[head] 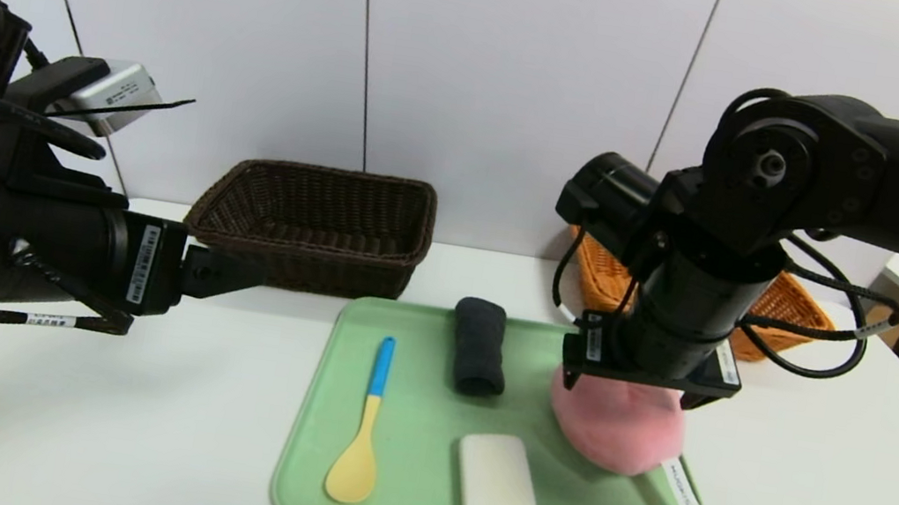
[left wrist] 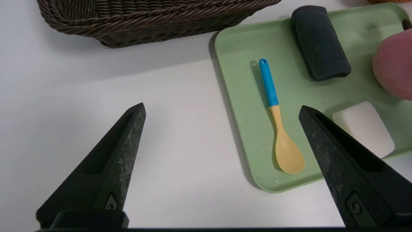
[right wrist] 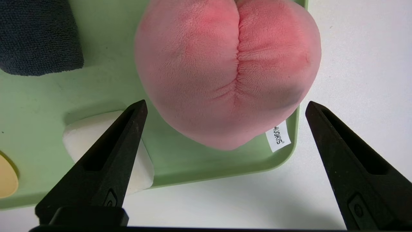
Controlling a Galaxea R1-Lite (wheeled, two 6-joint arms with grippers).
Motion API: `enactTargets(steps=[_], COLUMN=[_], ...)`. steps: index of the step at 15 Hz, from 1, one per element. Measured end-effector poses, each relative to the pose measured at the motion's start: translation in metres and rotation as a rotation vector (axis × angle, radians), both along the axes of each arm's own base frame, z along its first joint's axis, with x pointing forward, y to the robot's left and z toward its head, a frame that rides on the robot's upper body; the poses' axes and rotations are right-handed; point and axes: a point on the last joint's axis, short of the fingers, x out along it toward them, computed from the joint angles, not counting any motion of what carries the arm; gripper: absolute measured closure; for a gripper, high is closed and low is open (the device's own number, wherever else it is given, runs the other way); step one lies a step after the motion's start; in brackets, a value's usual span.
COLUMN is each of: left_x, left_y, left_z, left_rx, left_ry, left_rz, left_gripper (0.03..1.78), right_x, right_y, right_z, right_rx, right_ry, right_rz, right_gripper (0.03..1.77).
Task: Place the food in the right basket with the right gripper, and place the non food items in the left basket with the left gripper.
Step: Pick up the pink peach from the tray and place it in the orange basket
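The white sewn tag (right wrist: pixel 278 140) on the pink plush peach (right wrist: pixel 225 71) carries dark lettering that reads roughly "HUGKIS"; it is just inside the rim of the pale green plastic tray (head: pixel 406 424). White barcode stickers sit on the left arm's wrist and on the right arm's wrist mount, their print too small to read.

The white tabletop (head: pixel 122 417) stands against a pale grey panelled wall with dark vertical seams.

The tray holds four things: a yellow spoon with a blue handle (head: pixel 364 431) toward its left side, a rolled dark grey cloth (head: pixel 479 346) at its far edge, a white rounded rectangular bar (head: pixel 498 489) near its front edge, and the peach at its right side. Behind the tray on the left stands the dark brown woven wicker basket (head: pixel 321 220), nothing visible inside it. Behind on the right, the orange-tan woven wicker basket (head: pixel 789 308) is largely hidden by the right arm.

The right claw (right wrist: pixel 225 106) points steeply down just over the peach, fingers spread wide to either side of it, not touching. The left claw (left wrist: pixel 222 109) hangs over bare tabletop left of the tray, fingers wide apart and holding nothing.
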Motion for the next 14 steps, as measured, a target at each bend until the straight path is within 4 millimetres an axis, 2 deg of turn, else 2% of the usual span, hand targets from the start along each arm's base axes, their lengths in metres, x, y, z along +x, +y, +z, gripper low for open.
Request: enactTargets(steps=[14], left_x=[-0.003], left_y=[-0.003], left_z=[0.001], left_rx=[-0.011], left_ry=[-0.002], left_rz=[-0.016], left_gripper=[0.12], right_x=[0.02], right_y=[0.007], right_z=[-0.033], right_rx=[-0.068], right_ry=[0.047], right_rz=[-0.04], right_gripper=[0.1])
